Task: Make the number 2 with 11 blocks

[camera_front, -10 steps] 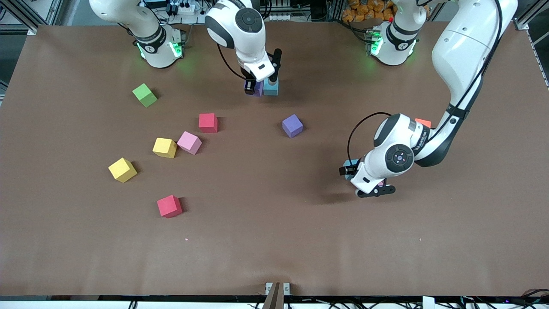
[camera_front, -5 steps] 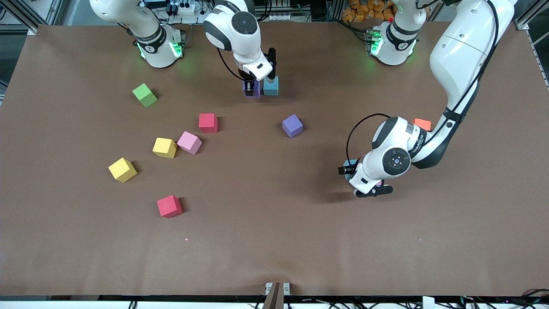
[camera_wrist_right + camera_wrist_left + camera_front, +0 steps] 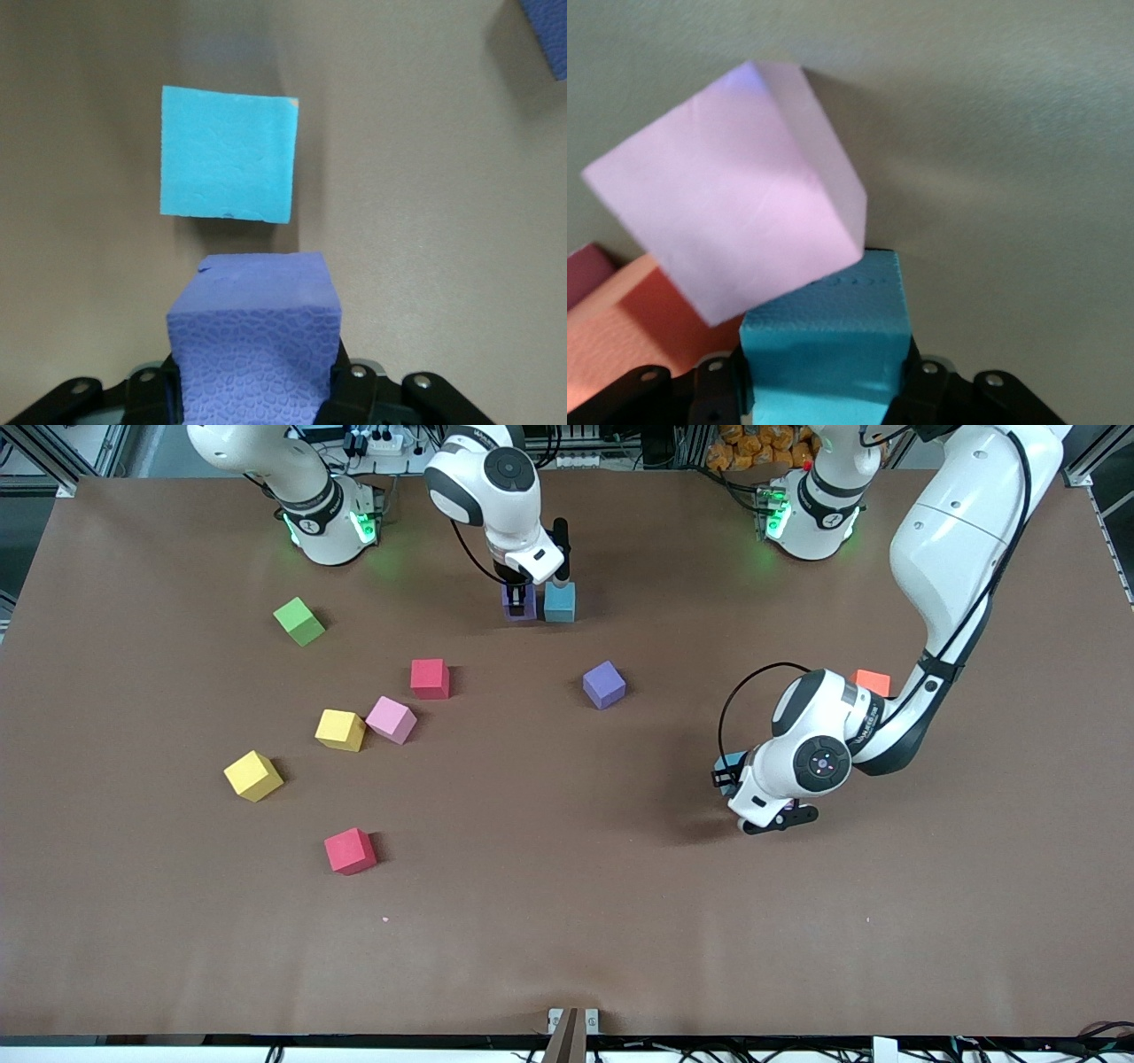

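Observation:
My right gripper point(image 3: 519, 599) is shut on a purple block point(image 3: 255, 345), held in the air above the table right beside a light blue block point(image 3: 559, 601) near the robots' bases. My left gripper point(image 3: 728, 772) is shut on another light blue block point(image 3: 824, 336) toward the left arm's end of the table. A tilted pink block point(image 3: 735, 195) touches that block, and an orange block point(image 3: 873, 682) lies close by. Loose blocks on the table are purple point(image 3: 604, 685), red point(image 3: 430, 678), pink point(image 3: 391, 719), yellow point(image 3: 340, 730), yellow point(image 3: 253, 776) and red point(image 3: 350, 850). No number 2 is in view.
A green cube point(image 3: 299, 621) lies toward the right arm's end of the table, near that arm's base point(image 3: 328, 514). The left arm's elbow hangs over the table beside the orange block. Bare brown table point(image 3: 567, 921) stretches along the edge nearest the front camera.
My left gripper has closed on the light blue block. My right gripper has shifted slightly with the purple block, lowering it beside the light blue block near the bases.

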`<state>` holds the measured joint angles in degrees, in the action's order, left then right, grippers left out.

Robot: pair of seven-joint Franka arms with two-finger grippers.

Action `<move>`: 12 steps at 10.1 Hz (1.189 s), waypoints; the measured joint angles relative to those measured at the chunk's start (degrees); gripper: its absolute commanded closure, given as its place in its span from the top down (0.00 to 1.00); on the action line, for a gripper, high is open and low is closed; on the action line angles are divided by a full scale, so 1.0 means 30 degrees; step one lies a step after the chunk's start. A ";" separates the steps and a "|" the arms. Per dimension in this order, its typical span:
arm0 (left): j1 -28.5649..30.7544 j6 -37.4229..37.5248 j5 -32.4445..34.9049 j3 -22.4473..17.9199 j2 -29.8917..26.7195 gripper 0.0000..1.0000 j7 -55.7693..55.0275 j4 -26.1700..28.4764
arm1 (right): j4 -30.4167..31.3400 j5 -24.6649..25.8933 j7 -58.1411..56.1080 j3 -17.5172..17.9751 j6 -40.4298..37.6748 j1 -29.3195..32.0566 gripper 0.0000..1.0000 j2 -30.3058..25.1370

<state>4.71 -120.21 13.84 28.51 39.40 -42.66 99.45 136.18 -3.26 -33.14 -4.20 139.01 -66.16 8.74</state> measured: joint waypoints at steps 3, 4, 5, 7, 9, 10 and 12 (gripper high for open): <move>0.0096 0.1923 -0.0379 0.1408 -0.2337 0.38 -0.3358 0.0697 | 0.0031 0.0000 0.0000 0.0002 0.0817 -0.0156 0.05 0.0704; 0.0093 0.2070 -0.0971 0.1882 -0.3459 0.38 -0.4303 0.1498 | 0.0035 0.0000 0.0000 -0.0001 0.1033 -0.0163 0.05 0.0921; 0.0067 0.2115 -0.1913 0.2173 -0.4689 0.38 -0.5088 0.2526 | 0.0031 0.0000 0.0000 -0.0001 0.1173 -0.0170 0.05 0.1092; 0.0084 0.2123 -0.3959 0.2469 -0.6830 0.36 -0.6216 0.4476 | 0.0029 -0.0001 0.0064 -0.0006 0.1297 -0.0179 0.05 0.1250; 0.0097 0.2109 -0.4522 0.3740 -0.8434 0.36 -0.9527 0.6393 | 0.0036 -0.0009 0.0801 -0.0023 0.1454 -0.0181 0.05 0.1325; 0.0070 0.2051 -0.4541 0.4718 -0.8843 0.36 -1.1624 0.7140 | 0.0035 -0.0009 0.1070 -0.0019 0.1468 -0.0201 0.05 0.1371; 0.0014 0.1355 -0.4899 0.6434 -0.9115 0.35 -1.5944 0.8315 | 0.0029 -0.0009 0.1492 -0.0018 0.1499 -0.0373 0.05 0.1444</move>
<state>4.75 -116.14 -0.86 47.81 12.06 -90.49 124.39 136.26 -3.28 -28.66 -4.25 143.51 -67.28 13.07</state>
